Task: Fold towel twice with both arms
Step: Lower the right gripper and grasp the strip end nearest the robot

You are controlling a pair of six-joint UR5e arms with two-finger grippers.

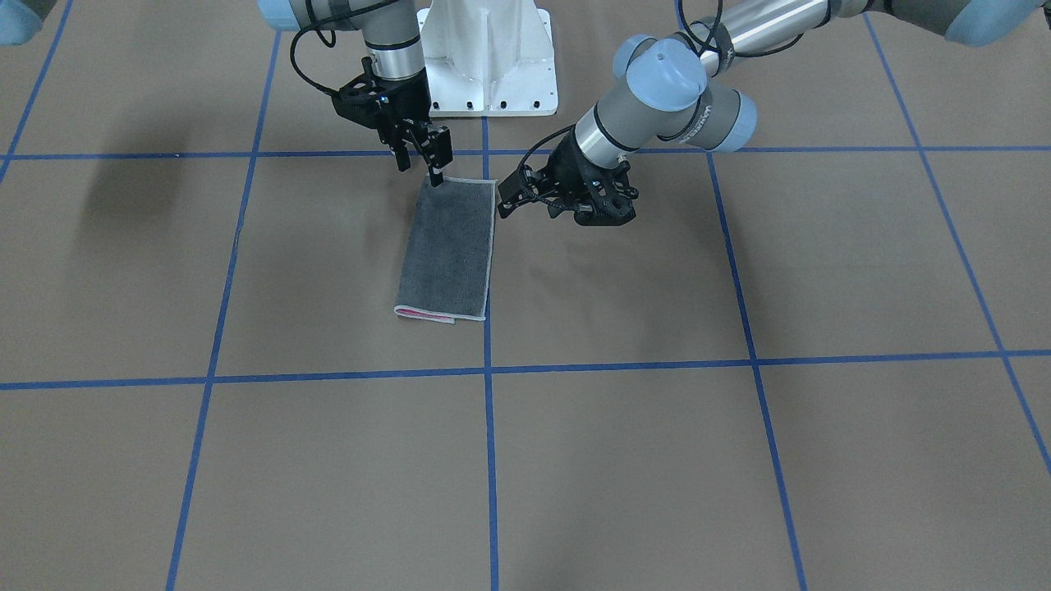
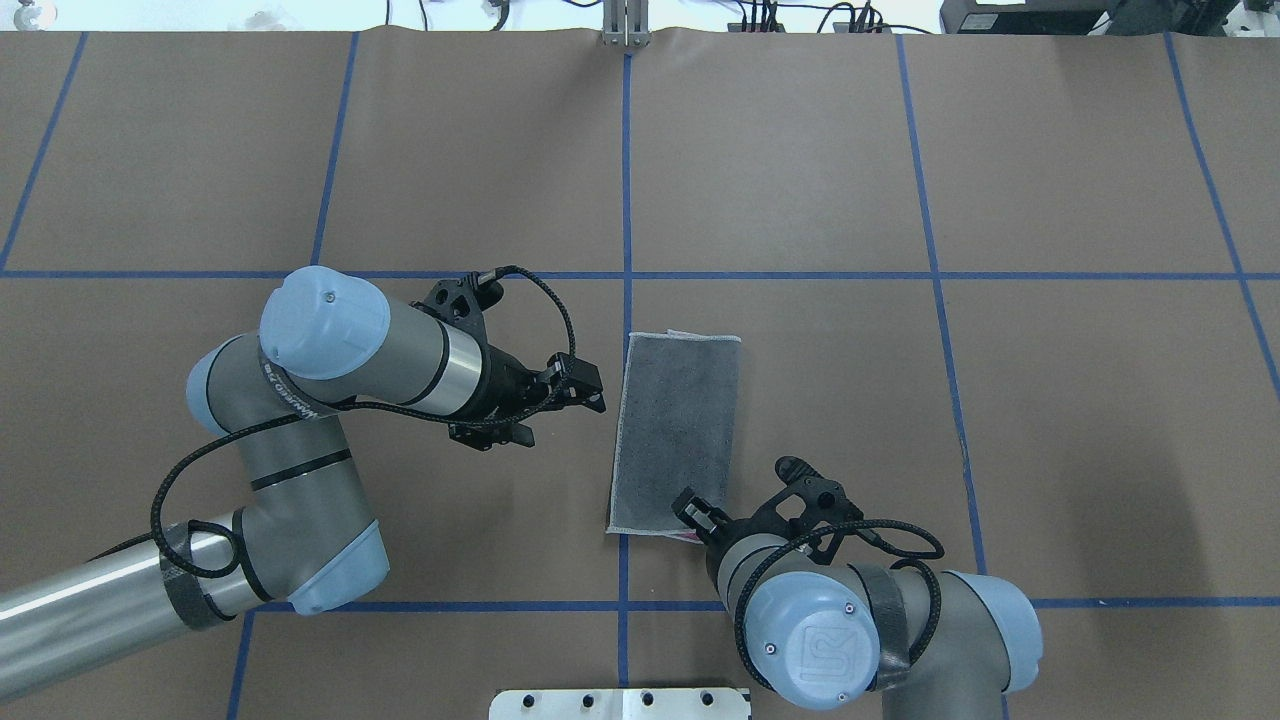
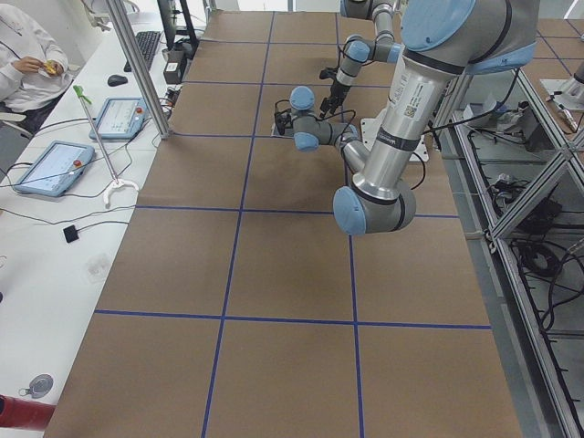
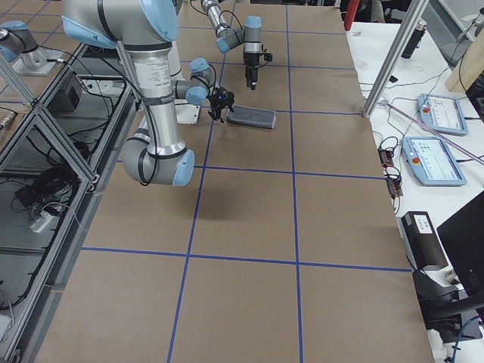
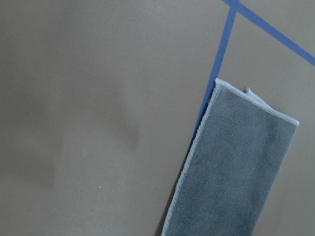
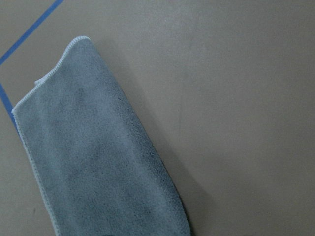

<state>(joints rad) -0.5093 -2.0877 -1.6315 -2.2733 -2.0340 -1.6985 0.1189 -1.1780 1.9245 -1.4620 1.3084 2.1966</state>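
Surface: table covered in brown paper (image 2: 800, 150), marked into large squares by blue tape lines (image 2: 627, 180). A white pedestal (image 1: 488, 57) stands at the robot's edge of the table.

Item 1: towel (image 2: 675, 430). It lies flat near the table's middle, on the robot's side, as a long narrow rectangle with the dark grey face up. The light-grey hemmed long edge lies along a blue tape line. The opposite long edge, toward the robot's right, is a rounded fold with no hem showing. A thin strip of pink shows at the short end farthest from the robot, where the layers do not quite match.

Item 2: left gripper (image 2: 590, 388). It is just beside the towel's hemmed long edge, and its fingers point toward the cloth. The jaws stand spread and nothing is between them. The overhead and front views place it at different points along that edge, which suggests it hangs above the table. It is not in contact with the towel.

Item 3: right gripper (image 1: 420, 168). It is low at the towel's corner nearest the robot, on the folded side. The jaws stand apart, and the tip of one finger is at the corner of the cloth. No cloth is seen pinched between them.

Wrist views: both show only grey towel, brown paper and tape, with no fingers in frame.
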